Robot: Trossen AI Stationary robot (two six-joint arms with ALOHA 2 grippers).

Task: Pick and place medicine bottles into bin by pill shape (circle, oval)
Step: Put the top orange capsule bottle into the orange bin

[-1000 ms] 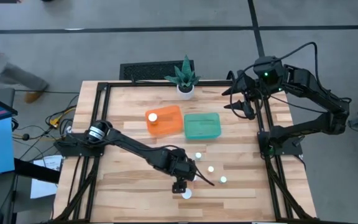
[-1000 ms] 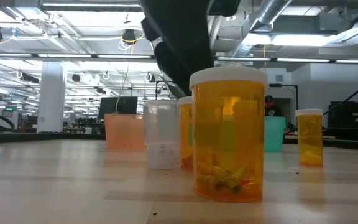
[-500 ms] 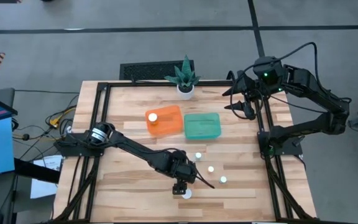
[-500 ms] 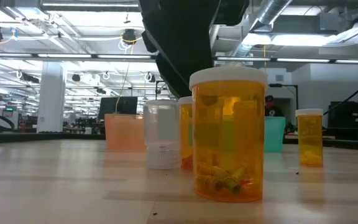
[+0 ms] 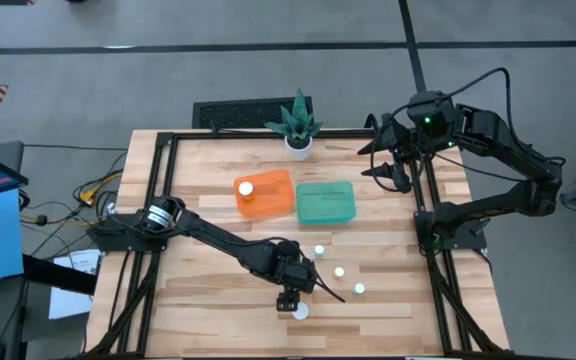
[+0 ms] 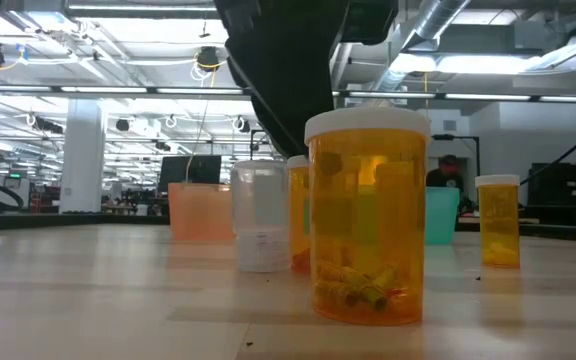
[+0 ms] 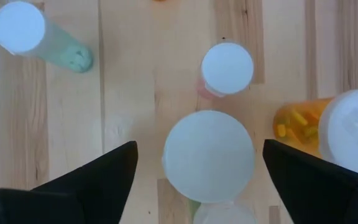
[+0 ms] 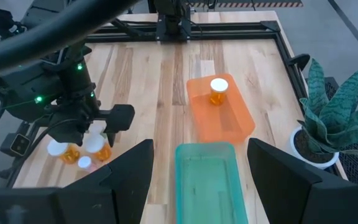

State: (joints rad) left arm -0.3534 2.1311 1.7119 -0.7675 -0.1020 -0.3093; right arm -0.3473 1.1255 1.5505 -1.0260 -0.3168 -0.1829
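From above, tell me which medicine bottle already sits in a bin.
The bottle in the orange bin; the other white-capped bottles stand on bare wood near the front edge.

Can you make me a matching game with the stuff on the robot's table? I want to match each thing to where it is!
Things:
1. orange tray
2. green tray
3. plant
4. left gripper

Places:
A. at the table's far edge
B. over a white-capped bottle near the front edge
C. holds one bottle
D. holds nothing

Pairs: 1-C, 2-D, 3-A, 4-B
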